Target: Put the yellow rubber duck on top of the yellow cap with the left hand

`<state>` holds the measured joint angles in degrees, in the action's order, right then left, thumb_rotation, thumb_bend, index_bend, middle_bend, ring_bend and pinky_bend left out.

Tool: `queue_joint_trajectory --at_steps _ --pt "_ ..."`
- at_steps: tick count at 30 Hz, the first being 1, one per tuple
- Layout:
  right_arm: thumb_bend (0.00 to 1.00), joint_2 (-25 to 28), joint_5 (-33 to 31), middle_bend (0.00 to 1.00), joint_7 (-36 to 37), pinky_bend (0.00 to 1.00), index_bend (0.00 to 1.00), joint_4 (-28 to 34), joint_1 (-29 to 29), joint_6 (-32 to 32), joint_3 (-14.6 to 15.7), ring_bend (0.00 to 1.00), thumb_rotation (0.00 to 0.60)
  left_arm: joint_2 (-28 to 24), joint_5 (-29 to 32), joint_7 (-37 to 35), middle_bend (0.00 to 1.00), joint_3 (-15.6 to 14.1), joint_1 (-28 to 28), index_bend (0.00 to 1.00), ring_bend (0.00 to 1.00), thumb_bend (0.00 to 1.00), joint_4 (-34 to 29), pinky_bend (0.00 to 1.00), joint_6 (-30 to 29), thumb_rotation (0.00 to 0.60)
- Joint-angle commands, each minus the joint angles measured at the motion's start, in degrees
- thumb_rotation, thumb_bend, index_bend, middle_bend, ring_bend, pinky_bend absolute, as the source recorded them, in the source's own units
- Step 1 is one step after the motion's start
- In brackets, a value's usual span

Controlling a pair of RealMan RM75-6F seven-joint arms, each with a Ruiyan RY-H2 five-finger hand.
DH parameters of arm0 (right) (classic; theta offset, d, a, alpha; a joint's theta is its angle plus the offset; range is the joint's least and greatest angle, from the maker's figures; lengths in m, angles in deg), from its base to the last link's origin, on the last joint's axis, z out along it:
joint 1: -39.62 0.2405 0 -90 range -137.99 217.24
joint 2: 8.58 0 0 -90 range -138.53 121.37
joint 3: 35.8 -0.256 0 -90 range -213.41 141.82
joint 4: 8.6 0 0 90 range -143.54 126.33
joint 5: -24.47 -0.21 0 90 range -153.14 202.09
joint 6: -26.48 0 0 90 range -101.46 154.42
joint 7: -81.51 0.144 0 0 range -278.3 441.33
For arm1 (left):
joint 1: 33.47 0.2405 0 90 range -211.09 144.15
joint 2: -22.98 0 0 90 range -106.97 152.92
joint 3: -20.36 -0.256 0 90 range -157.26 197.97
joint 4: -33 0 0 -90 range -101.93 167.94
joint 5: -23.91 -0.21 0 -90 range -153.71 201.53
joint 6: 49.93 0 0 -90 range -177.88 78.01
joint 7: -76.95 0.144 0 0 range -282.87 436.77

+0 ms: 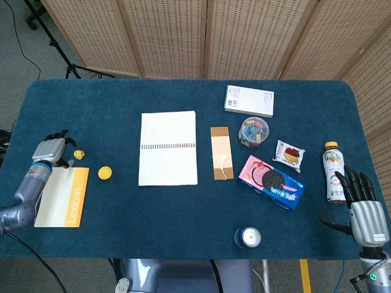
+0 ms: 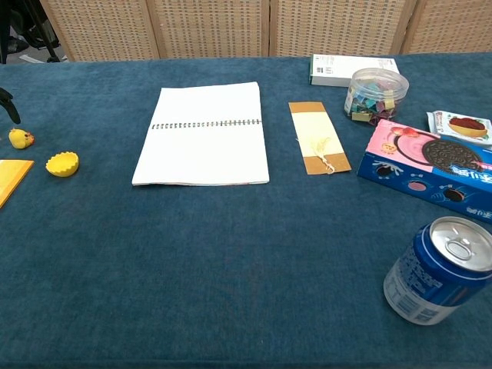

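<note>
- The left hand [image 1: 51, 150] hangs at the table's left edge, its fingers [image 1: 62, 135] spread apart and grasping nothing; only a dark fingertip [image 2: 8, 104] reaches into the chest view.
- The yellow rubber duck [image 1: 78, 154] sits on the blue table [image 1: 122, 220] just beside those fingers on their inner side; from the head view it seems apart from them, though the gap is too small to be sure.
- The yellow cap [image 1: 105, 173] lies further inward from the fingers, near the duck but not touching it, its scalloped rim facing up in the chest view [image 2: 62, 164].
- A yellow Lexicon booklet [image 1: 63, 196] lies flat under the left wrist, below duck and cap.
- The right hand [image 1: 363, 204] hovers over the table's right edge with fingers [image 1: 353, 183] splayed and released, just beside a drink bottle [image 1: 333, 171] lying by their tips.
- Well away from both hands: an open spiral notebook [image 1: 168, 148], a brown bookmark card [image 1: 221, 152], a cookie box [image 1: 271, 181] and a blue can [image 1: 247, 237].
</note>
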<state>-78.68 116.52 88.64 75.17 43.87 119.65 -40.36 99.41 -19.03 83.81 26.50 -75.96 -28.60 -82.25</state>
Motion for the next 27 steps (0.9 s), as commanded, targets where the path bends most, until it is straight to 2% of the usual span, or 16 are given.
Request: queue_joint_trajectory --at_steps 1,16,27 --pt "0.00 0.00 0.06 0.00 -0.01 0.00 0.04 0.02 -0.04 0.07 0.03 0.00 0.600 0.31 0.40 0.22 0.00 0.05 0.03 0.35 0.00 0.35 0.08 0.00 -0.40 0.600" --pt "0.00 0.08 0.00 0.00 0.28 0.00 0.04 -0.05 -0.09 0.13 -0.01 0.00 0.600 3.10 1.10 1.16 0.00 0.21 -0.09 0.35 0.00 0.35 2.44 0.00 -1.02 0.600" --pt "0.00 0.15 0.09 0.00 0.42 0.00 0.04 -0.08 -0.18 0.30 0.02 0.00 0.600 4.41 0.66 2.09 0.00 0.53 0.21 0.40 0.00 0.36 3.00 0.00 -2.20 0.600"
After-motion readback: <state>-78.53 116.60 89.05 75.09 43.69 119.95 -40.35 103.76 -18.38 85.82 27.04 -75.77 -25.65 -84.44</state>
